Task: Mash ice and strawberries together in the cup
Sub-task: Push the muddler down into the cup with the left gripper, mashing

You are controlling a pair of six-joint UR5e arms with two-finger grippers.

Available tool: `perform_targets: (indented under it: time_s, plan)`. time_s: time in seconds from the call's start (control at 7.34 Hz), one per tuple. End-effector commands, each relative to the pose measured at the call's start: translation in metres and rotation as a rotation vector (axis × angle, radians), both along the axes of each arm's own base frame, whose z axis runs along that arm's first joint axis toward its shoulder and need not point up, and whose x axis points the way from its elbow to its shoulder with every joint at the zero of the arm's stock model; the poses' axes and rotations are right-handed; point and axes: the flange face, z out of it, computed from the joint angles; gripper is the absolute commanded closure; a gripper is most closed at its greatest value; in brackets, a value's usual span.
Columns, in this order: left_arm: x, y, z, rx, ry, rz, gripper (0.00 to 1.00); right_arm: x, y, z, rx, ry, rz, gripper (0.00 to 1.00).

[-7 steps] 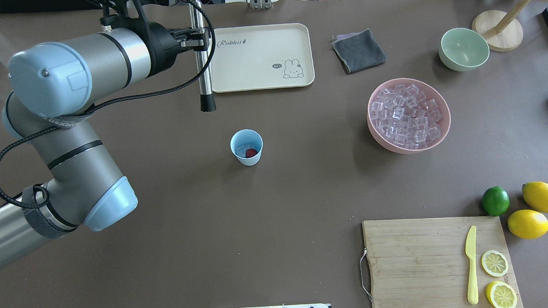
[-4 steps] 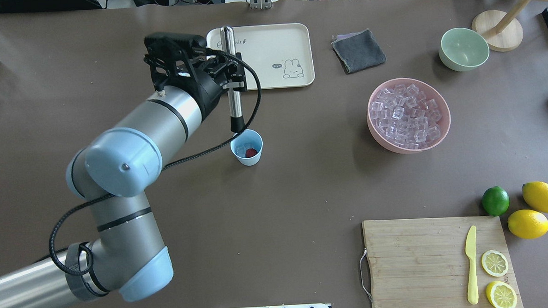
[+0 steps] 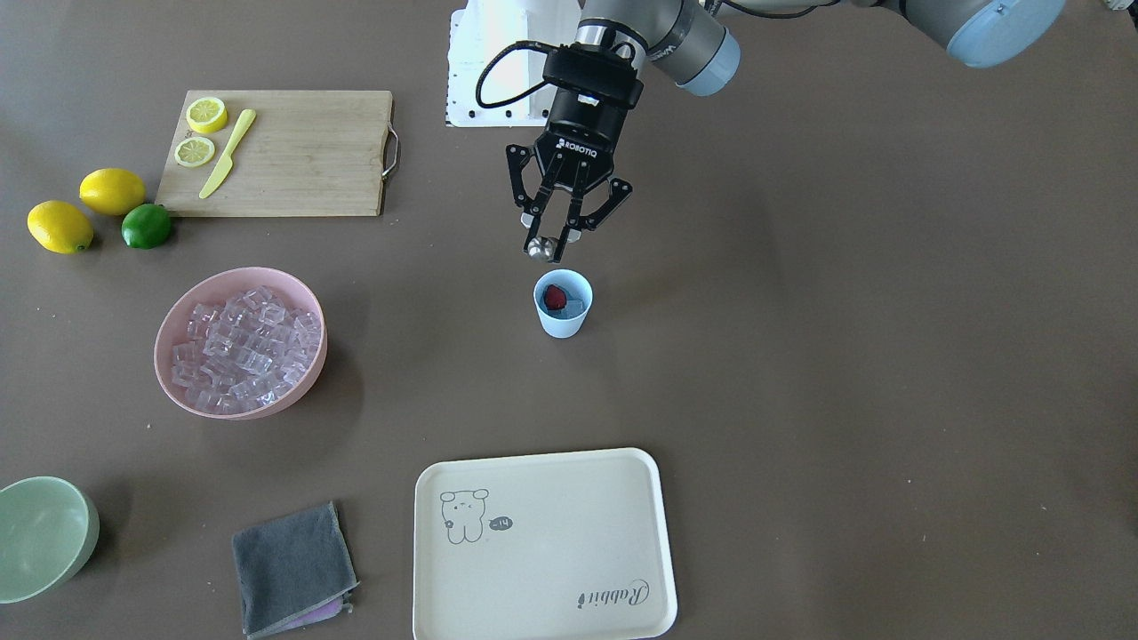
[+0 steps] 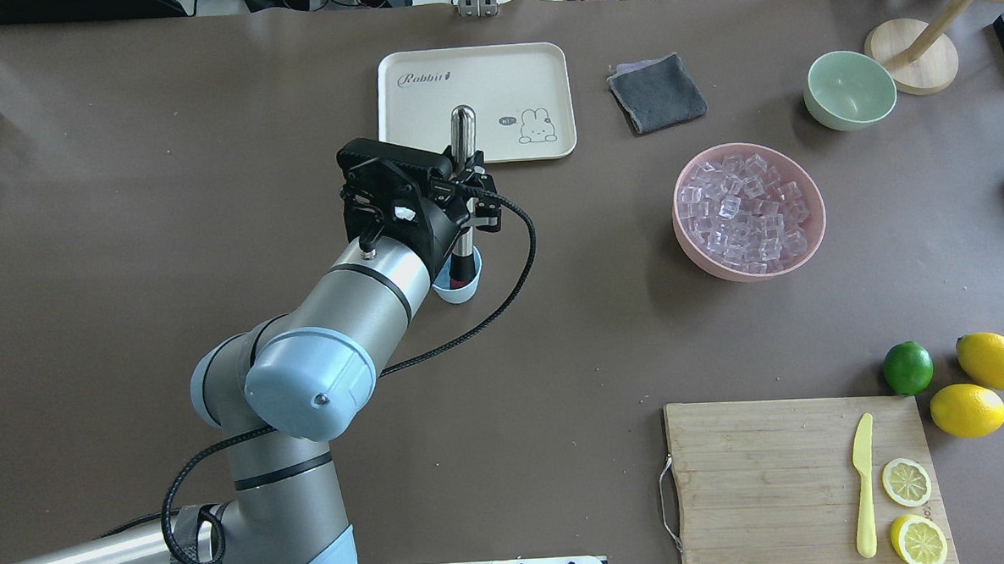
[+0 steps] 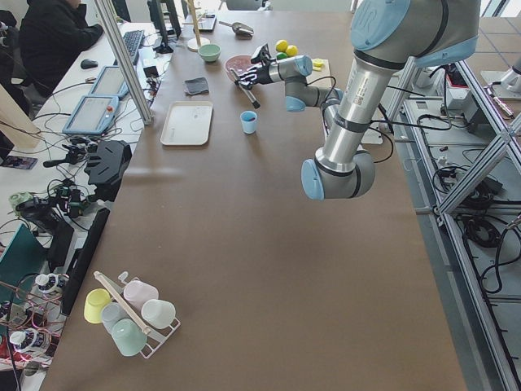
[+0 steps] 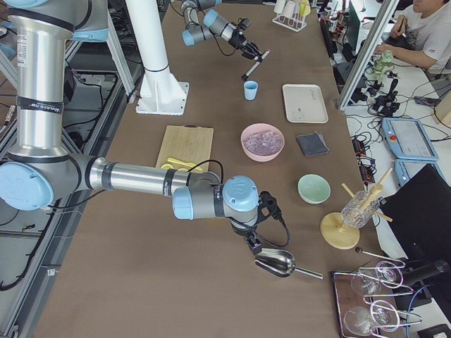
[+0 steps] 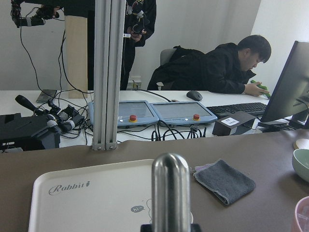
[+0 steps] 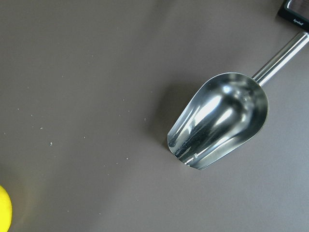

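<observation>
The light-blue cup (image 3: 563, 320) stands mid-table. It holds a red strawberry (image 3: 555, 298) and a piece of clear ice (image 3: 577, 308). My left gripper (image 3: 551, 242) is shut on a steel muddler (image 4: 462, 148) with a black tip. It holds the muddler tilted, with the tip just above the cup's mouth. In the overhead view my left gripper (image 4: 467, 207) and wrist hide part of the cup (image 4: 462, 292). My right gripper (image 6: 254, 243) hovers by a steel scoop (image 8: 219, 121) on the table; I cannot tell whether it is open or shut.
A pink bowl (image 4: 696, 256) full of ice cubes stands right of the cup. A cream tray (image 4: 476, 71), a grey cloth (image 4: 656, 93) and a pale green bowl (image 4: 849, 89) lie behind. A cutting board (image 4: 765, 482), a lime and lemons lie front right.
My left arm has swung right and toward the cup, carrying the muddler from beside the tray to over the cup's mouth. The cup has not moved.
</observation>
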Motion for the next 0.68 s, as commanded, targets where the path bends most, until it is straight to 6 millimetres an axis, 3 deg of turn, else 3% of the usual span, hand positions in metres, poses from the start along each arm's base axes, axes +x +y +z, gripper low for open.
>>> perform_targets:
  time_s: [0.0, 0.41, 0.54]
  plan:
    - [0.009, -0.015, -0.010, 0.010, -0.023, -0.015, 1.00, 0.001, -0.004, 0.004, -0.005, 0.009, 0.002, 0.01]
    - [0.007, -0.049, 0.009, -0.009, -0.066, -0.038, 1.00, 0.001, -0.005, 0.004, -0.004, 0.009, 0.002, 0.01]
    - [0.009, -0.049, 0.017, -0.014, -0.078, -0.035, 1.00, 0.001, -0.004, 0.005, -0.004, 0.009, 0.002, 0.01]
